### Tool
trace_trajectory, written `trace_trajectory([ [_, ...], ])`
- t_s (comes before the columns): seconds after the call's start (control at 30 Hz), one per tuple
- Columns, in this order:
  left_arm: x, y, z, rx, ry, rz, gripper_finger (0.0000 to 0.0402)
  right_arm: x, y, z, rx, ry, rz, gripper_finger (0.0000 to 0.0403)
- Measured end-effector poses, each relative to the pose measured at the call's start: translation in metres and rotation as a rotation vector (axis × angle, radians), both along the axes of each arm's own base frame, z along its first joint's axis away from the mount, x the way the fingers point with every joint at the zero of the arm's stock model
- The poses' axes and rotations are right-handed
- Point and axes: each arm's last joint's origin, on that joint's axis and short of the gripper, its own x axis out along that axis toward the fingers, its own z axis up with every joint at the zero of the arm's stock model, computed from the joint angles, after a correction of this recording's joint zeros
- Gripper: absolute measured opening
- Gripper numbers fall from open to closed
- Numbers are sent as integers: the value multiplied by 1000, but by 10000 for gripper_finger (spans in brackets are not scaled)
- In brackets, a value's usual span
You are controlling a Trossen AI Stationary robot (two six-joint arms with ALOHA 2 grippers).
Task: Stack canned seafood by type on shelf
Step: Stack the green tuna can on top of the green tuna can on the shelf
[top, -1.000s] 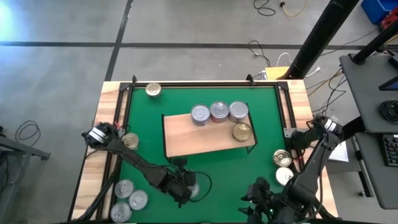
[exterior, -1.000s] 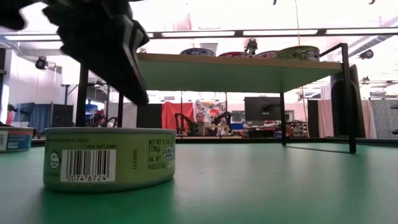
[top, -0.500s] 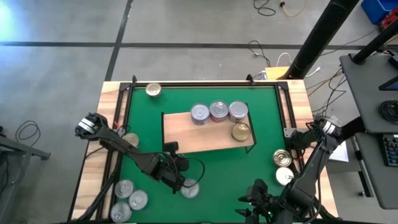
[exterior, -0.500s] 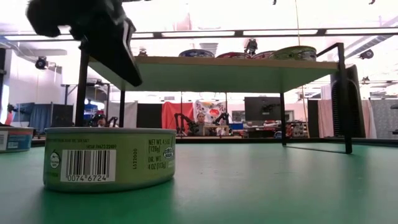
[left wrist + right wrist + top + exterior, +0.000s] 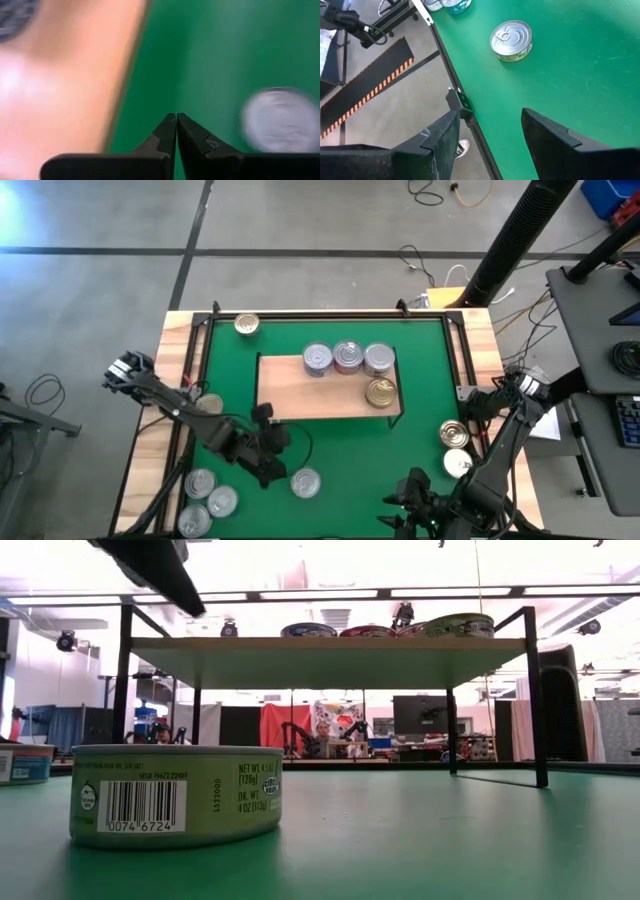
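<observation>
Fingers pressed together, empty, on left gripper [image 5: 268, 442], above mat [image 5: 420, 370] beside shelf [image 5: 300, 392]. Lone silver tin [image 5: 305, 482] on mat nearby; four tins [image 5: 346, 357] at shelf's far end. Right gripper [image 5: 487, 132] spread apart, near mat's front edge.

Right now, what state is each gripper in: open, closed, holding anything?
Left gripper: shut, empty, over the green mat near a silver tin.
Right gripper: open, empty, at the mat's near right edge.
</observation>
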Motion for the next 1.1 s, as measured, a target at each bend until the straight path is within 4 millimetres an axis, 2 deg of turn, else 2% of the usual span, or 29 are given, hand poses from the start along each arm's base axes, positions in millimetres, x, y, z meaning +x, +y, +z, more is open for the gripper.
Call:
trace_trajectory([
  [0.1,0,-16,-3,-96,49,-56,0,0,0,0,-6,0,5,206],
  [0.27,-9,-52,-26,-165,159,-130,0,0,0,0,-11,1,10,206],
  [0.43,-20,-82,-49,-201,207,-107,0,0,1,-1,-12,22,44,206],
  [0.6,-17,-103,-68,-226,240,-94,0,0,0,-1,-23,32,64,206],
  [0.77,-3,-113,-92,-213,304,-82,0,0,0,-1,-22,32,63,206],
  [0.9,11,-111,-110,-168,340,-75,0,0,0,-1,-18,32,59,206],
  [1.1,34,-99,-115,-121,364,-124,0,0,-4,-3,-78,57,80,197],
])
